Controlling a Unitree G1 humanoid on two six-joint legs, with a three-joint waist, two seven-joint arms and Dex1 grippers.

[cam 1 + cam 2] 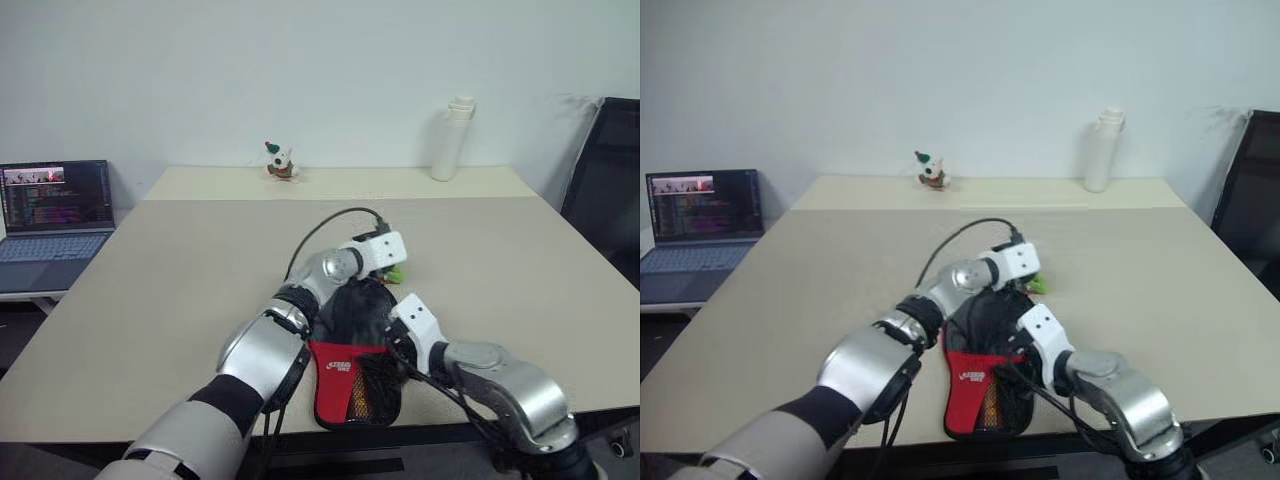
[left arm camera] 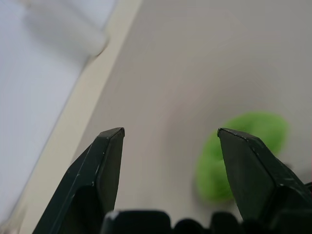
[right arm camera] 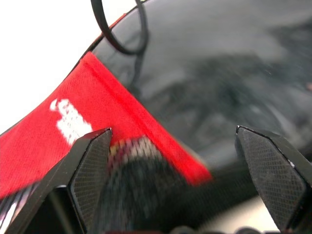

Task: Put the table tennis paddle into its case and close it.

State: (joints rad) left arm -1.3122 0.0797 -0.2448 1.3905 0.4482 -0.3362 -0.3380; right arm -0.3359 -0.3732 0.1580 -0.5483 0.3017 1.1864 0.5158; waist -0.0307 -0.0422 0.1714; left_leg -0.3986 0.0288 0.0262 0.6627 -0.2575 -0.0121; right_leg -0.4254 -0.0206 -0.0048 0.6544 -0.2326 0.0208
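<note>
Case (image 1: 352,360): lies flat at the desk's (image 1: 180,280) near edge, midway along; paddle not seen.
Left pincer (image 2: 170,139): released, empty, past the case's far end by a green object (image 2: 243,156).
Right pincer (image 3: 173,141): spread wide over the red panel, grasping nothing.
Handling: probably soft, light, floppy fabric; pinch the rim or zip pull.

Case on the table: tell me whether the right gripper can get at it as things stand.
Probably yes. The right gripper hangs open just above the case, with its red panel between the fingers and nothing in between. The left gripper is open beyond it, by a green object.
</note>
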